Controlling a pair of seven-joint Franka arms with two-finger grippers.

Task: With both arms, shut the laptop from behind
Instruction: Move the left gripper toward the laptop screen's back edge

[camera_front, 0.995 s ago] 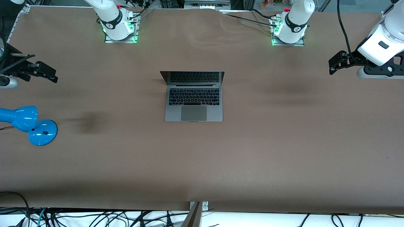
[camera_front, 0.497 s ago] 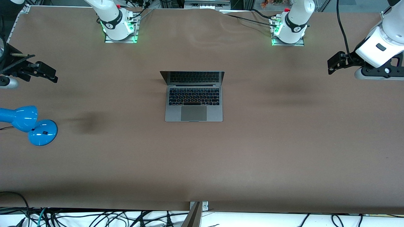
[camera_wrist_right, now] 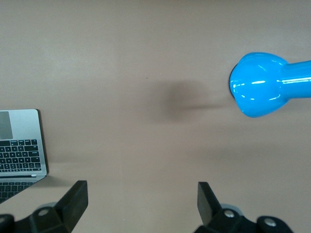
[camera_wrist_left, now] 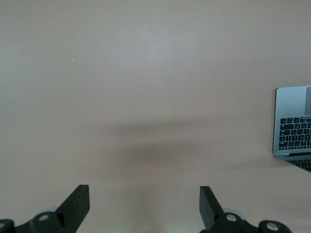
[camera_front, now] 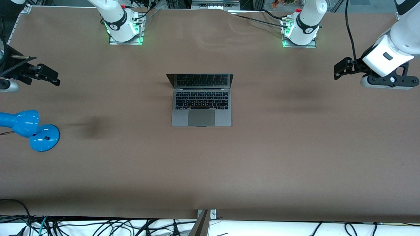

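Note:
The space-grey laptop [camera_front: 201, 105] stands open in the middle of the table, its dark screen upright and facing the front camera. My left gripper [camera_front: 340, 69] hangs open and empty over bare table toward the left arm's end, well apart from the laptop. In the left wrist view the open gripper [camera_wrist_left: 145, 204] has only table under it, and a corner of the laptop [camera_wrist_left: 294, 121] shows at the edge. My right gripper [camera_front: 52, 78] hangs open and empty over the right arm's end. In the right wrist view the gripper [camera_wrist_right: 142, 201] is open, and a corner of the laptop [camera_wrist_right: 19, 145] shows.
A blue desk lamp [camera_front: 29, 129] lies on the table at the right arm's end, nearer the front camera than my right gripper; its head shows in the right wrist view [camera_wrist_right: 262, 85]. The green-lit arm bases [camera_front: 124, 31] stand along the table's top edge. Cables hang below the front edge.
My left gripper has moved a little toward the laptop and slightly lower. The right arm and the laptop have not moved.

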